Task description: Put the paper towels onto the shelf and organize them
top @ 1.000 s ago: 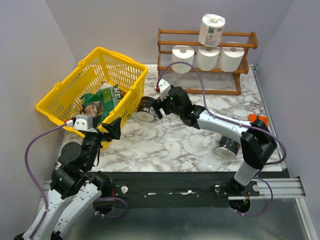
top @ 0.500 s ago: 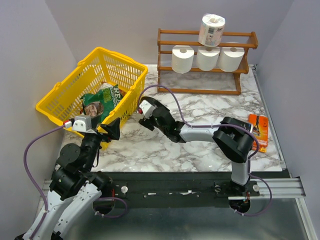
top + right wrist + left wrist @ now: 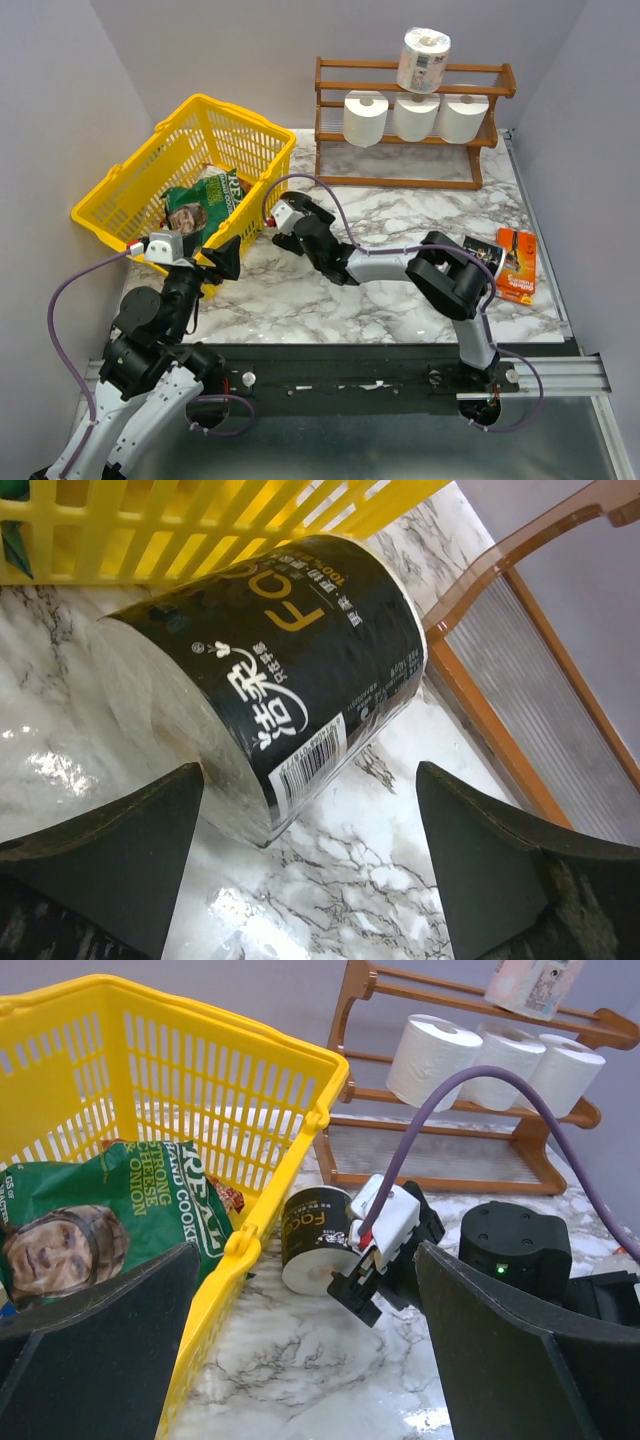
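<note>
On the marble bench (image 3: pixel 400 215), the shelf (image 3: pixel 415 182) had kept its load over the last second: three white paper towels (image 3: pixel 415 115) on the middle tier and a printed-wrapper roll (image 3: pixel 424 60) perched on the top rail. The yellow basket (image 3: pixel 150 165) had not shifted either. The right arm (image 3: pixel 400 265) had folded at the elbow and swung leftward, bringing the right tool (image 3: pixel 308 780) over the black-wrapped roll (image 3: pixel 270 670), which lay on its side just beside the basket. Its fingers (image 3: pixel 110 850) stood spread wide either side of that roll without pinching it, so a grasp looked close. The left tool (image 3: pixel 305 1255) hung released near the basket.
</note>
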`<state>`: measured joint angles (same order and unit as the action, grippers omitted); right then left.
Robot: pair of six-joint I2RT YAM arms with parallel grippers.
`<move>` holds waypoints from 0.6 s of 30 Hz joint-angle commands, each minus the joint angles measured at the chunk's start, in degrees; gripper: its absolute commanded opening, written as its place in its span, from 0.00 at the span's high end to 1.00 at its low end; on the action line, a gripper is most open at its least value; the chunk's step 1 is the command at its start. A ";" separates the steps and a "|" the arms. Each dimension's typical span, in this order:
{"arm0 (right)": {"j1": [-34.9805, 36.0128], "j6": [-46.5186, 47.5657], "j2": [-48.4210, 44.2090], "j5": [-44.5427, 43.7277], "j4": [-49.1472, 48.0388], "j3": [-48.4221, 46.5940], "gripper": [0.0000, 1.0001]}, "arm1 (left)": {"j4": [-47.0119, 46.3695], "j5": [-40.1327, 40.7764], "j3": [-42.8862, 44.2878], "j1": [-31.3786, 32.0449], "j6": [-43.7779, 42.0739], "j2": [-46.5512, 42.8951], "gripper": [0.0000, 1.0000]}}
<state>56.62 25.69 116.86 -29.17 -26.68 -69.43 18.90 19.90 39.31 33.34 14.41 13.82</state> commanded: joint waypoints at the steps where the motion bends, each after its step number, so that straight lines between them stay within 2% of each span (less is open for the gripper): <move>1: 0.60 0.67 2.15 -2.74 -2.24 -2.64 0.05 | -1.14 1.02 -0.46 -0.30 0.26 -0.29 0.01; 7: 0.51 1.29 4.16 -3.44 0.92 -5.62 0.06 | -1.14 0.93 -0.46 -0.30 0.09 0.32 0.01; 10: 0.51 2.52 5.48 -4.22 2.07 -6.60 0.13 | -1.14 1.10 -0.46 -0.38 0.18 0.33 0.01; 14: 0.60 3.13 5.22 -5.37 0.75 -6.07 0.33 | -1.05 1.28 -0.46 -0.30 0.09 0.41 0.01; 18: 0.60 3.22 3.12 -4.23 -2.32 -2.22 0.42 | -1.14 1.54 -0.46 -0.30 0.09 0.50 0.01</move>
<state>56.71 28.80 121.16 -32.21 -25.30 -74.70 18.90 19.94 39.18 33.34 14.41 13.91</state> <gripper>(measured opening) 0.622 0.988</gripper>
